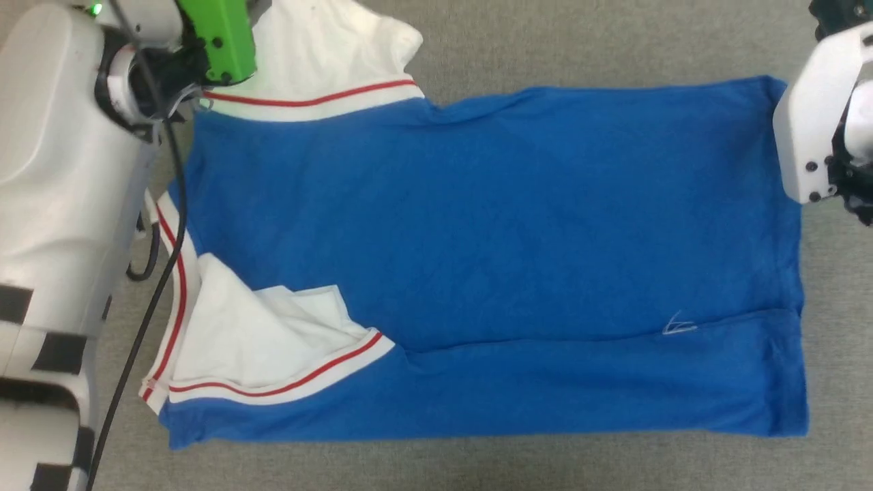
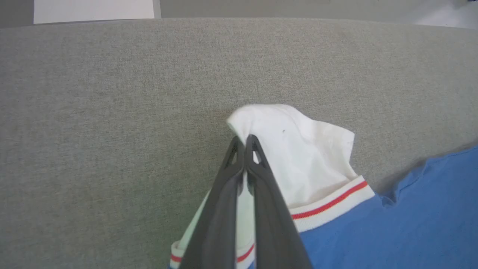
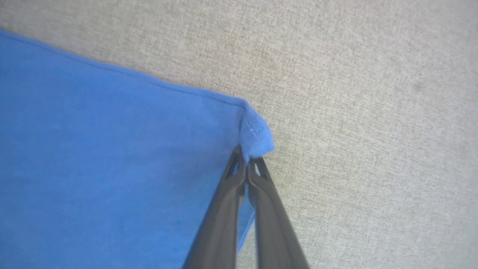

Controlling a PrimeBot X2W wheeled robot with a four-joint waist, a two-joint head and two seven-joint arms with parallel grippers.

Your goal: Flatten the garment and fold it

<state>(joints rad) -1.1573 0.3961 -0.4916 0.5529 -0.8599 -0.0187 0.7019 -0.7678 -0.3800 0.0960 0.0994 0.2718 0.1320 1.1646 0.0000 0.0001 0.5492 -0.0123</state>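
Surface: grey cloth tabletop (image 1: pixel 580 41), shirt (image 1: pixel 511 218) spread flat at its middle.
Left claw (image 2: pixel 244 144): closed tight on the shirt's far white sleeve (image 2: pixel 298 149).
Right claw (image 3: pixel 247 160): pinched shut on the shirt's far hem corner (image 3: pixel 255 136).
Progress: near side looks folded over, near sleeve (image 1: pixel 273 334) tucked; far side and crosswise folds remain.
Room: bare tabletop beyond the shirt's far edge, probably ample.

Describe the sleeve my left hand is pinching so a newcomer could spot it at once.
The blue T-shirt lies spread on the grey surface. At its left end, the white sleeve juts past the far blue edge onto the grey, its tip pinched by the left hand. The other sleeve lies folded back over the blue instead.
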